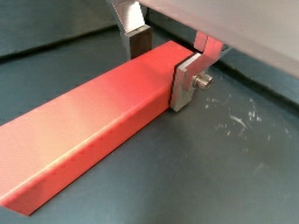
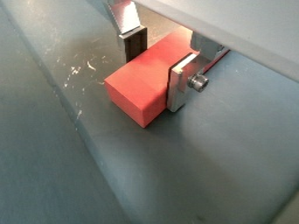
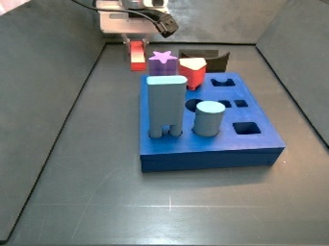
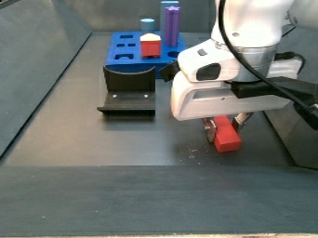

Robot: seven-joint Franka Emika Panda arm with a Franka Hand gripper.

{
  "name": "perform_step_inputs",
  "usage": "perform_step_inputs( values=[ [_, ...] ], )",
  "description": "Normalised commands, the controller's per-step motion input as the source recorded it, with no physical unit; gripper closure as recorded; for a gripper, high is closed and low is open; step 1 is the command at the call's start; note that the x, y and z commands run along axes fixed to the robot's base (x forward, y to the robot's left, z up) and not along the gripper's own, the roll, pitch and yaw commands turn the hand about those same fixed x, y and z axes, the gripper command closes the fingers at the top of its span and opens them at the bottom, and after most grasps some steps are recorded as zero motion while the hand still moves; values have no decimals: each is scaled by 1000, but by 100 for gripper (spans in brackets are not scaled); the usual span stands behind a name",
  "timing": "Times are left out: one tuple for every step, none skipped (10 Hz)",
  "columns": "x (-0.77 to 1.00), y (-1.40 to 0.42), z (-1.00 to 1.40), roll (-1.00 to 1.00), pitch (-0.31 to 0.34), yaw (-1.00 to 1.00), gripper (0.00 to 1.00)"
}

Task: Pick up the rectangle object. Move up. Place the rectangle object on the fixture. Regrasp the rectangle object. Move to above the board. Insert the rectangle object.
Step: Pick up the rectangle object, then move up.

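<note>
The tool sits down at the floor well apart from the board, its two plates pressed on either side of the rectangle object near one end; the red block seems to lie flat on the floor, though lift-off is hard to judge; so only the first grasp looks made; the fixture stands empty beside the board, and lifting, resting, regrasping and inserting remain.

Dark grey matte floor, scuffed with pale scratches, low grey side walls, even light
</note>
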Motion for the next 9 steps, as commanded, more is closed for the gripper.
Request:
perform_step_inputs(
  values=[
    [0,0,0,0,0,0,100],
    [0,0,0,0,0,0,100],
    [0,0,0,0,0,0,100],
    [0,0,0,0,0,0,100],
    [0,0,0,0,0,0,100],
    [0,0,0,0,0,0,100],
    [0,0,0,0,0,0,100],
    [0,0,0,0,0,0,100],
    [0,0,833,0,0,0,100]
  ],
)
